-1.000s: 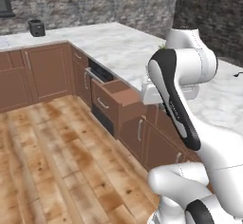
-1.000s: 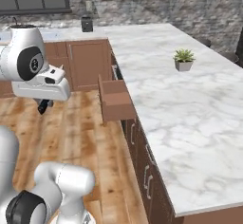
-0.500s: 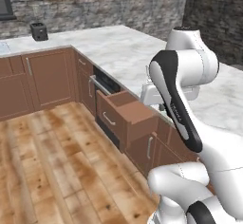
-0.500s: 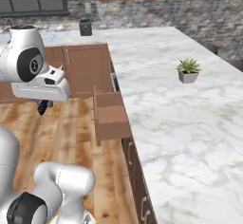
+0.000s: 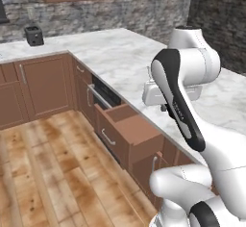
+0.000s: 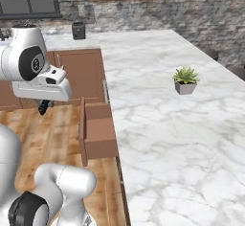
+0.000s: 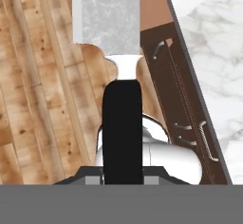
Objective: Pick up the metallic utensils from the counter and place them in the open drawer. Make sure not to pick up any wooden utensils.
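Note:
In the hand view my gripper point(image 7: 122, 174) is shut on a knife: its black handle point(image 7: 122, 123) sits between the fingers and its silver blade point(image 7: 107, 12) points away over the wooden floor. From the left base view the gripper point(image 5: 167, 109) hangs under the white hand, just past the counter point(image 5: 120, 57) edge and above the open drawer point(image 5: 129, 131). The right base view has the gripper point(image 6: 44, 107) to the left of the open drawer point(image 6: 98, 130), which sticks out from the cabinetry under the counter point(image 6: 158, 100). The wooden utensils are out of view.
A small potted plant point(image 6: 185, 80) stands on the marble counter. A black toaster point(image 5: 33, 35) sits at the back near the stone wall. Brown cabinet fronts with silver handles point(image 7: 182, 99) run beside the wood floor point(image 5: 43, 173).
The whole picture has shifted as the base drove along the counter; the open drawer now sits nearer and lower in both base views. The grip on the knife is unchanged.

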